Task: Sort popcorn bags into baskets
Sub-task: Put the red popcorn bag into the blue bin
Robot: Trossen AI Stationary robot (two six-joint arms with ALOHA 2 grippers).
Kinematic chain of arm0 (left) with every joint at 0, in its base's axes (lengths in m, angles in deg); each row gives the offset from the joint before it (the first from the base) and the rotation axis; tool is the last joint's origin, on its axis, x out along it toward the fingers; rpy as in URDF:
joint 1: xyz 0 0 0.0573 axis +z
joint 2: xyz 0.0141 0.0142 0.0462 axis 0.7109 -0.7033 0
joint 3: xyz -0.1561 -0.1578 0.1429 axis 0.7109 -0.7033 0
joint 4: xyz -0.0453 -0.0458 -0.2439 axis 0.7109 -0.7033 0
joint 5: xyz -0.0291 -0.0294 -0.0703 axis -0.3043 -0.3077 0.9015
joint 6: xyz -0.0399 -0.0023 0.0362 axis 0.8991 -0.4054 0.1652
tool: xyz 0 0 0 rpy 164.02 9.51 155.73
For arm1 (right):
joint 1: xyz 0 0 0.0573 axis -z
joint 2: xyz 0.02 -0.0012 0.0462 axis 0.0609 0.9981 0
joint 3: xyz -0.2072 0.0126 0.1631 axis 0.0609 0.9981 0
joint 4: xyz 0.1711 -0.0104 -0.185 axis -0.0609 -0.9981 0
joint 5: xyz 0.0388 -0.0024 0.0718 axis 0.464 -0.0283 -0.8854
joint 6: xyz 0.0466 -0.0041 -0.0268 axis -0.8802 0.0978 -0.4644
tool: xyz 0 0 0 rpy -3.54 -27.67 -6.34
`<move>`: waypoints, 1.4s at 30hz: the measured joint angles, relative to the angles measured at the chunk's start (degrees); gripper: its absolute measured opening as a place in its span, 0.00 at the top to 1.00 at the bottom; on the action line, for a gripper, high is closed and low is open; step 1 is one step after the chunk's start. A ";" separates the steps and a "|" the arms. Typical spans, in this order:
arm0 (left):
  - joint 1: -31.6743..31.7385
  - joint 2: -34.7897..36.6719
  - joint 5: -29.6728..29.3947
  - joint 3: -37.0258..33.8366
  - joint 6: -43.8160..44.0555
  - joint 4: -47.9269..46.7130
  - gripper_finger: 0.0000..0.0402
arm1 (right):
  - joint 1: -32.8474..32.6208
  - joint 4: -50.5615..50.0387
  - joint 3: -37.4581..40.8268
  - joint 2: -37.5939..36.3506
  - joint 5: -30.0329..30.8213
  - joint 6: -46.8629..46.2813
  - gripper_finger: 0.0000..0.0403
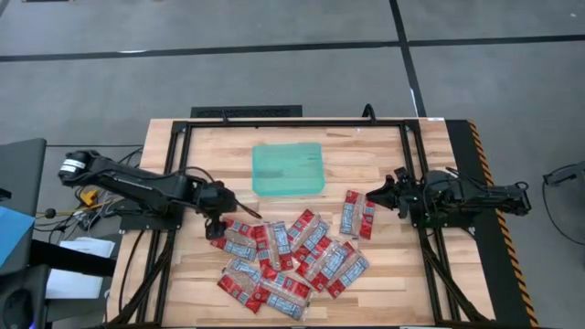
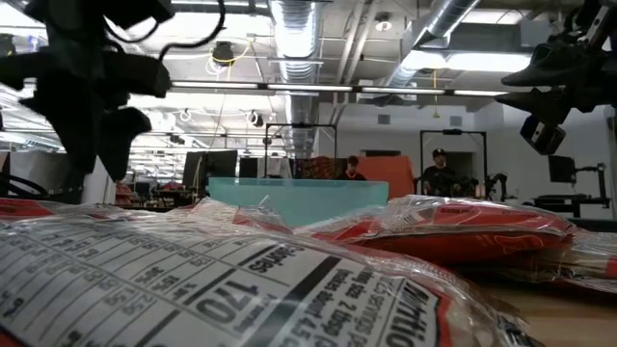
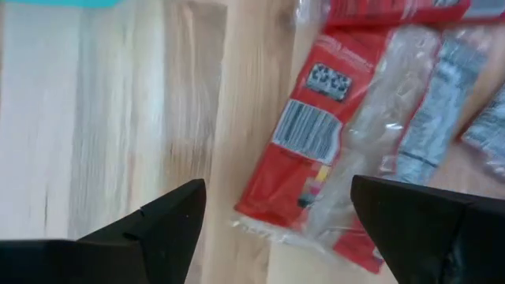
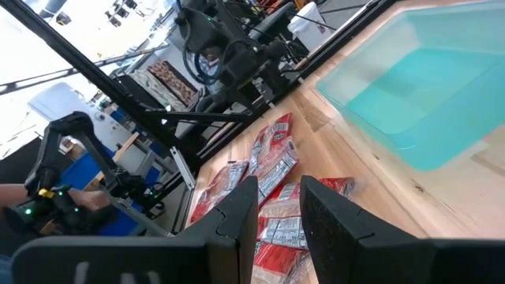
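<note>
Several red popcorn bags with silver middle panels lie in a loose pile point(image 1: 292, 256) on the wooden table, near the front; one more point(image 1: 356, 215) lies to its right. The teal-green tray point(image 1: 289, 169) stands behind the pile and holds nothing. My left gripper point(image 1: 219, 219) hangs open over the pile's far left end. In the left wrist view point(image 3: 276, 217) its fingers stand wide on either side of one bag point(image 3: 316, 150) without touching it. My right gripper point(image 1: 381, 190) hovers right of the tray, empty, its fingers point(image 4: 280, 209) a narrow gap apart.
A black metal frame point(image 1: 302, 123) runs along the table's far, left and right edges. Bare wood lies left of the tray point(image 1: 206, 151) and between tray and pile. In the low view a bag's label point(image 2: 193, 289) fills the foreground; people sit in the room behind point(image 2: 439, 173).
</note>
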 joint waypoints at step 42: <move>1.19 -15.51 11.10 -0.07 -2.00 8.48 0.98 | 0.00 -0.63 0.09 0.00 1.85 -0.98 0.71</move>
